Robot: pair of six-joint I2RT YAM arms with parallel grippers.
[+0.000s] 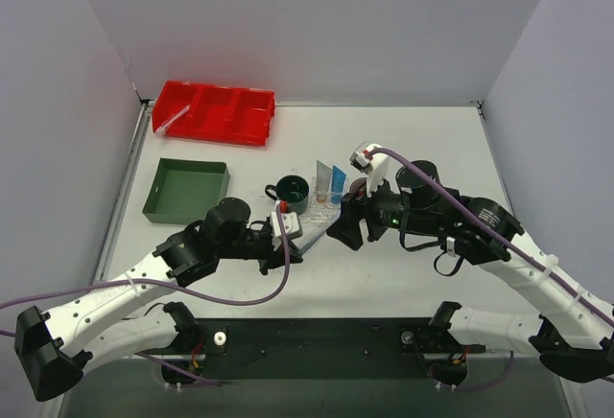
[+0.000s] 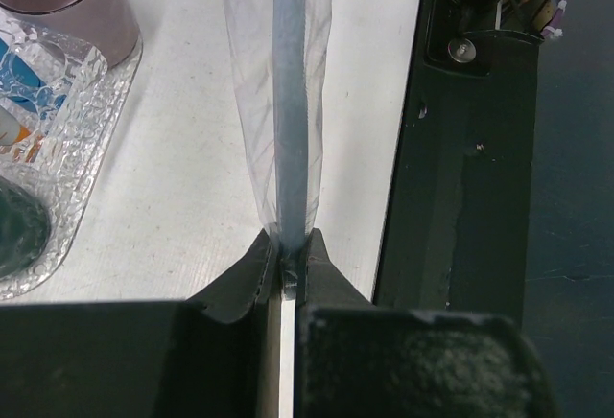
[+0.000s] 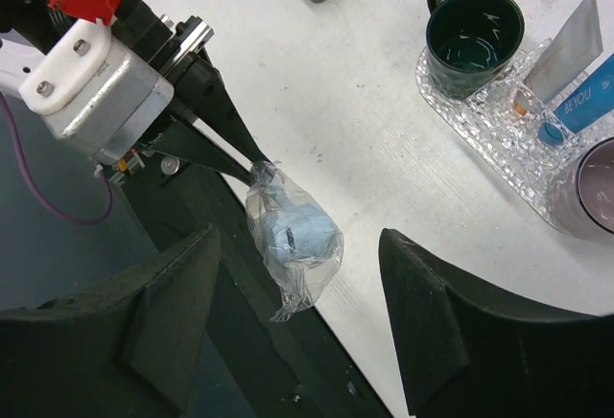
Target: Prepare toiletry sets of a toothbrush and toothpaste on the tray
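Observation:
A toothbrush (image 2: 290, 102), a pale blue-grey stick in a clear wrapper, is held at one end by my left gripper (image 2: 288, 250), which is shut on it above the table. In the right wrist view its wrapped head (image 3: 293, 236) hangs between the wide-open fingers of my right gripper (image 3: 299, 245), touching neither. The clear bumpy tray (image 3: 480, 135) lies just beyond, with a blue toothpaste (image 3: 585, 102) and a white-grey toothpaste (image 3: 566, 44) leaning in it. From above, both grippers meet just in front of the tray (image 1: 324, 215).
A dark green mug (image 3: 475, 39) and a translucent cup (image 3: 600, 183) stand on the tray. A red three-compartment bin (image 1: 216, 111) sits at the back left with a pale stick (image 1: 165, 123) at its left end. A dark green square tray (image 1: 185, 191) is at the left.

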